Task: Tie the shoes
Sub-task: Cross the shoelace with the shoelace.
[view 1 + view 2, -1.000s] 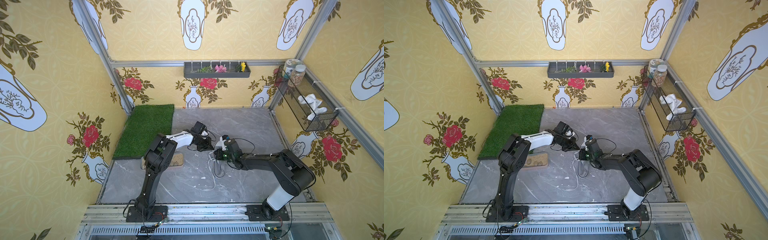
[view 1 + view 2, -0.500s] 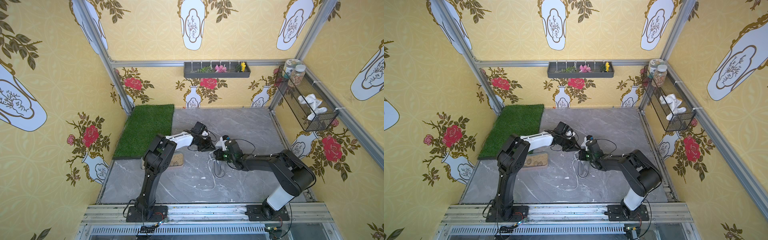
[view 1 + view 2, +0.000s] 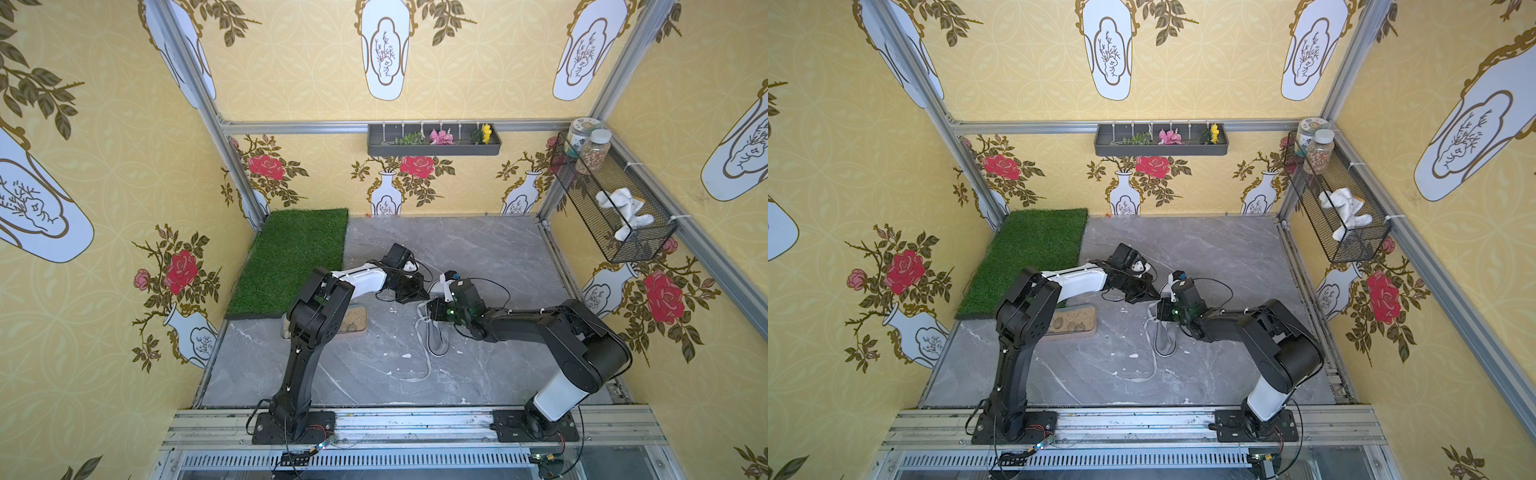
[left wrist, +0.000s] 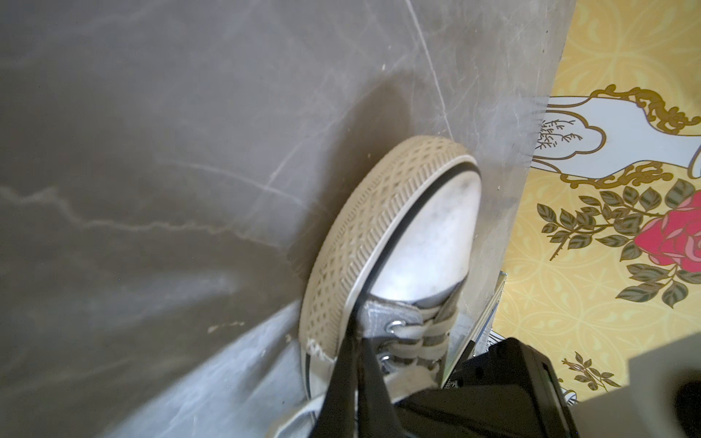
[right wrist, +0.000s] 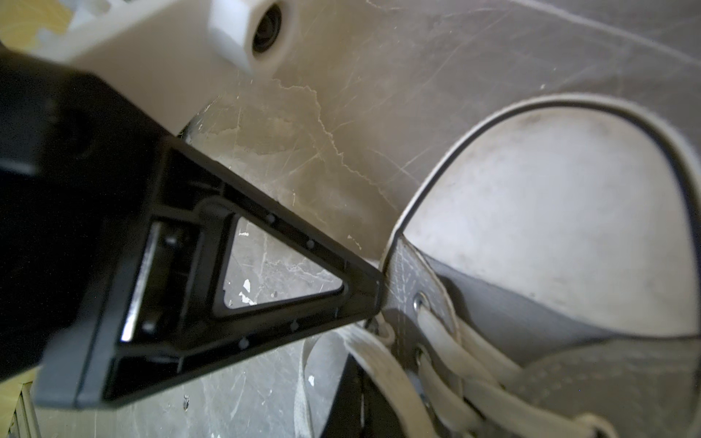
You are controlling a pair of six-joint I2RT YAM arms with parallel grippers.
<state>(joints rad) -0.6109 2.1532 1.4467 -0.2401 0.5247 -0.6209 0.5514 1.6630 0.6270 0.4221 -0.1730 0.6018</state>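
Note:
A small grey sneaker (image 3: 436, 338) with a white toe cap (image 4: 428, 242) lies mid-floor, largely covered by both arms in both top views. My left gripper (image 4: 354, 327) is shut, its tips pressed against the eyelet edge near the toe, with that edge likely pinched between the fingers. It reaches in from the left (image 3: 426, 294). My right gripper (image 5: 358, 364) is shut beside the lacing, and a flat pale lace (image 5: 394, 375) lies across its fingers; whether that lace is pinched cannot be told. A loose lace end (image 3: 427, 362) trails toward the front rail.
A tan tray of pebbles (image 3: 353, 320) sits by the left arm's elbow, with a green turf mat (image 3: 291, 257) behind it. A wire basket (image 3: 615, 208) hangs on the right wall and a grey shelf (image 3: 434, 145) on the back wall. White flecks dot the grey floor (image 3: 374, 374).
The left gripper's jaws have closed from slightly parted. Both arms stay almost where they were over the shoe.

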